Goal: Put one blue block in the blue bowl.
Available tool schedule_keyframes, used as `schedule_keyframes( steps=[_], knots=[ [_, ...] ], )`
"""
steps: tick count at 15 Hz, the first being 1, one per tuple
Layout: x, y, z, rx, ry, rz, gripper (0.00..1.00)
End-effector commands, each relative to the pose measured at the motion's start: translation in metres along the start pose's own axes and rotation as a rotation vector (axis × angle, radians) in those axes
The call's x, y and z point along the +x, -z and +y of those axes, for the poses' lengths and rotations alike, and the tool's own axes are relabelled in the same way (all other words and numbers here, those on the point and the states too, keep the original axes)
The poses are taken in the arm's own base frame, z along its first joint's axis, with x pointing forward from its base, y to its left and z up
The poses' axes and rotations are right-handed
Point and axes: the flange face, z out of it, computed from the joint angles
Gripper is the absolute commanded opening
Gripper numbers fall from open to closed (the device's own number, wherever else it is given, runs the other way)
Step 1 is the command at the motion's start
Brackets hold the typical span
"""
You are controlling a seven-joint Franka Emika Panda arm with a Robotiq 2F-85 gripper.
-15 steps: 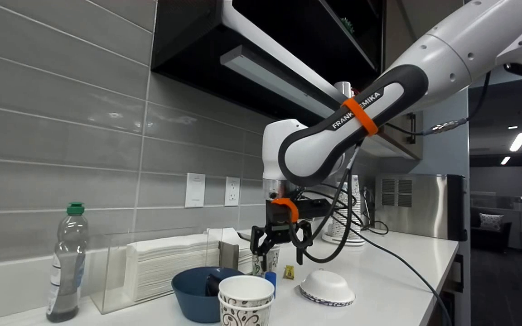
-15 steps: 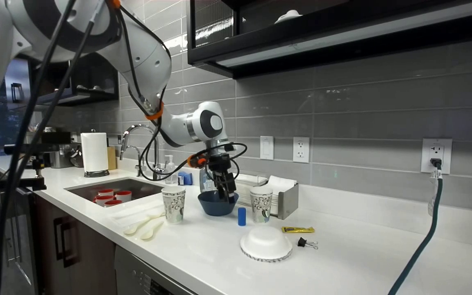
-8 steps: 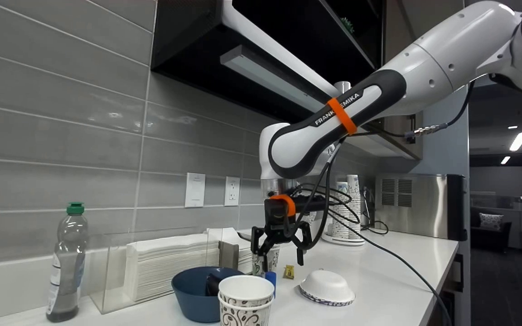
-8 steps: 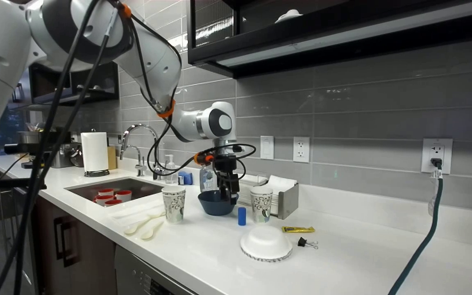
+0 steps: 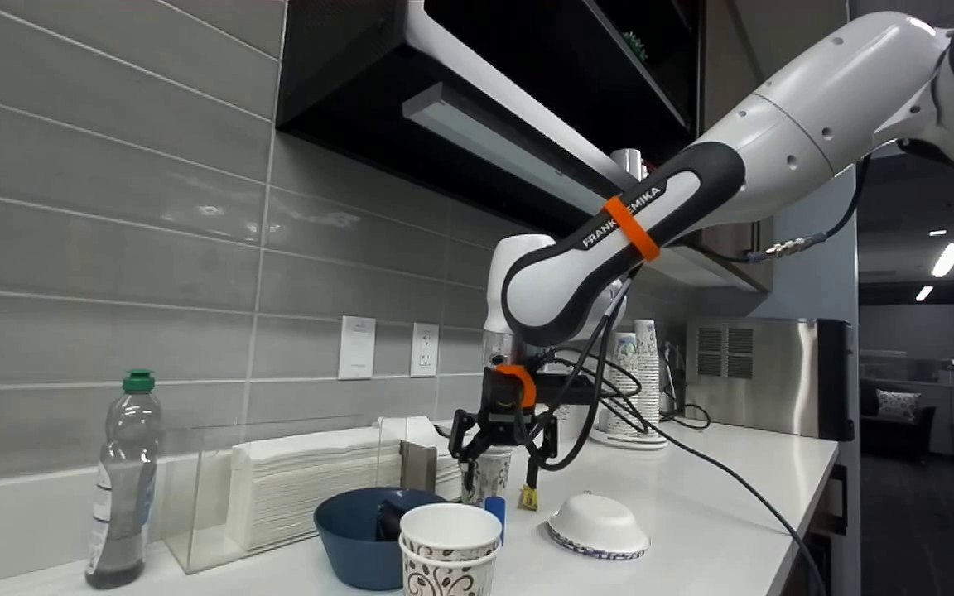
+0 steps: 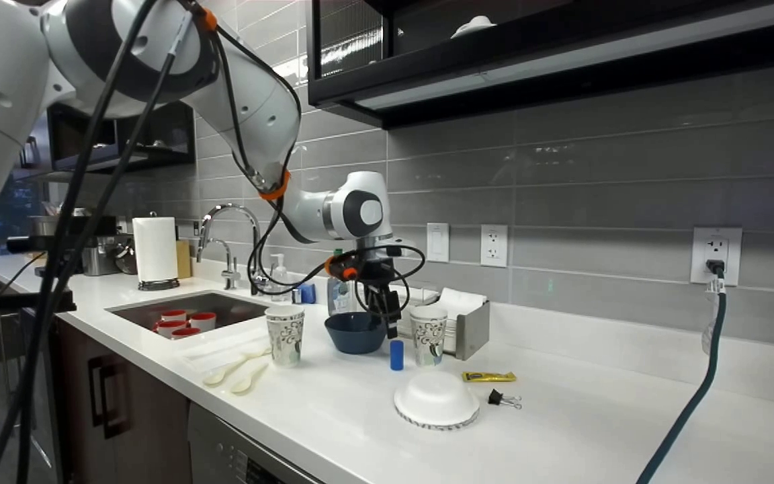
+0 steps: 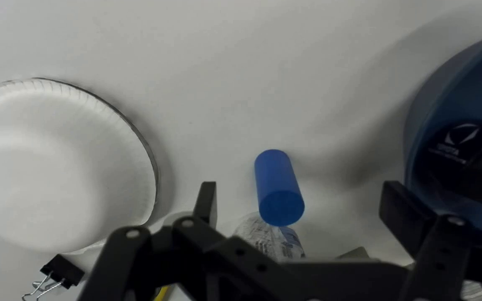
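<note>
Jaws spread, your end effector [image 7: 299,200] has shifted toward the blue block [image 7: 278,184] near the wrist view's centre, seemingly aligned for grasping.

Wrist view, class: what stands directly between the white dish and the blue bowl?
The blue block stands directly between the white dish and the blue bowl, in the wrist view.

“FRANK” and “EMIKA” are parted by an orange band [image 5: 632,229] on the arm [image 5: 709,178]; blurred “OTA” is made out on a dark item [image 7: 471,167] in the blue bowl [image 7: 479,92].
</note>
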Motion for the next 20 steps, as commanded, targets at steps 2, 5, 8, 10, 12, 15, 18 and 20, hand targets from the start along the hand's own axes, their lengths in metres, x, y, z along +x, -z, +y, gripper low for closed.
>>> schedule_keyframes(
  steps=[2,5,8,10,12,15,18,20],
  knots=[
    [0.001,-0.001,0.02,0.06,-0.024,0.079,1.0],
    [-0.004,-0.014,0.021,0.058,-0.01,0.099,1.0],
    [-0.013,-0.021,0.016,0.064,0.003,0.118,1.0],
    [-0.017,-0.022,0.01,0.076,0.003,0.132,1.0],
    [-0.019,-0.024,0.006,0.073,0.008,0.141,0.95],
    [-0.016,-0.028,0.005,0.057,0.0,0.15,0.69],
    [-0.01,-0.031,0.007,0.046,-0.022,0.153,0.58],
    [-0.006,-0.033,0.008,0.044,-0.036,0.151,0.52]
  ],
)
